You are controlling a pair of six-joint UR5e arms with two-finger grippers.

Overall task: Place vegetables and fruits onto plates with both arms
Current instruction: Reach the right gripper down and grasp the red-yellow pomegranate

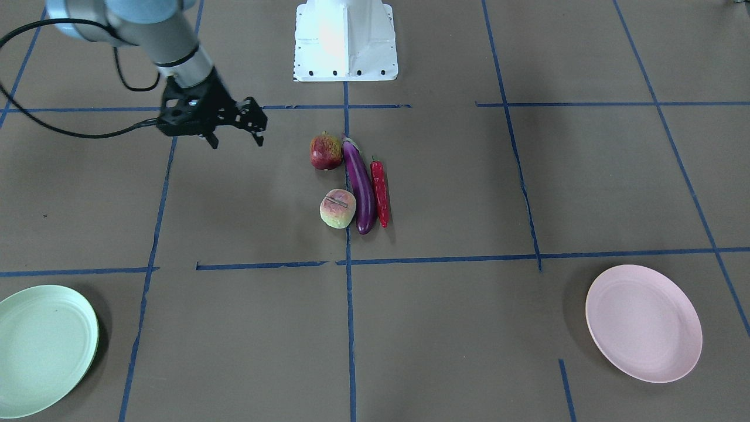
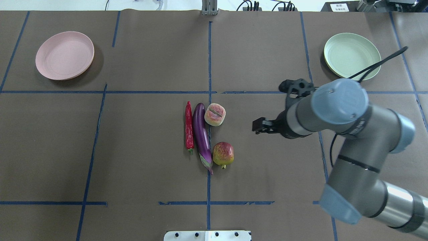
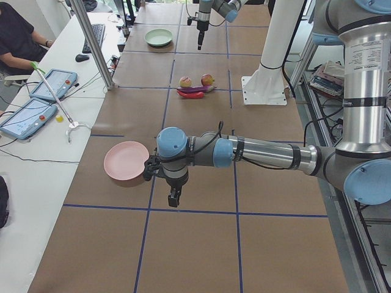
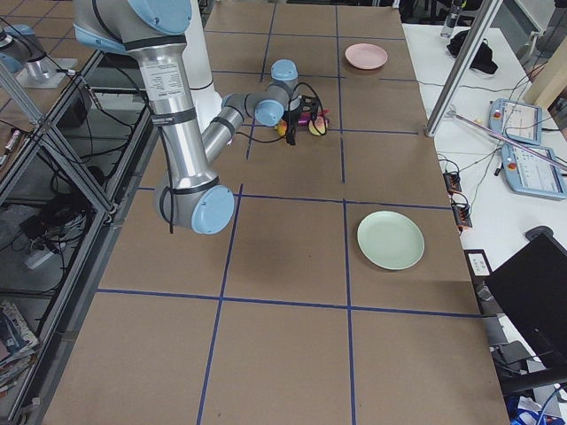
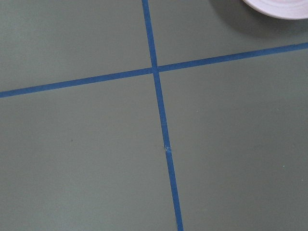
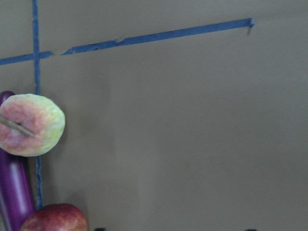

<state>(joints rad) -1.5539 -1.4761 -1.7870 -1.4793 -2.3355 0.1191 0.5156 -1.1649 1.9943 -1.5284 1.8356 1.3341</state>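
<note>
Right gripper point(image 1: 237, 140) is seen hanging above the table point(image 1: 469, 351), jaws spread, nothing held, a little apart from the pomegranate point(image 1: 326, 152). Next to the pomegranate the eggplant point(image 1: 359, 184) is laid lengthwise. The chili pepper point(image 1: 380, 193) is set along its other side, the peach point(image 1: 338, 208) just beside its rounded end. The mint green plate point(image 1: 44, 349) and pink plate point(image 1: 643, 323) are placed well apart. The left gripper point(image 3: 174, 200) is caught near the pink plate; it is open and empty.
</note>
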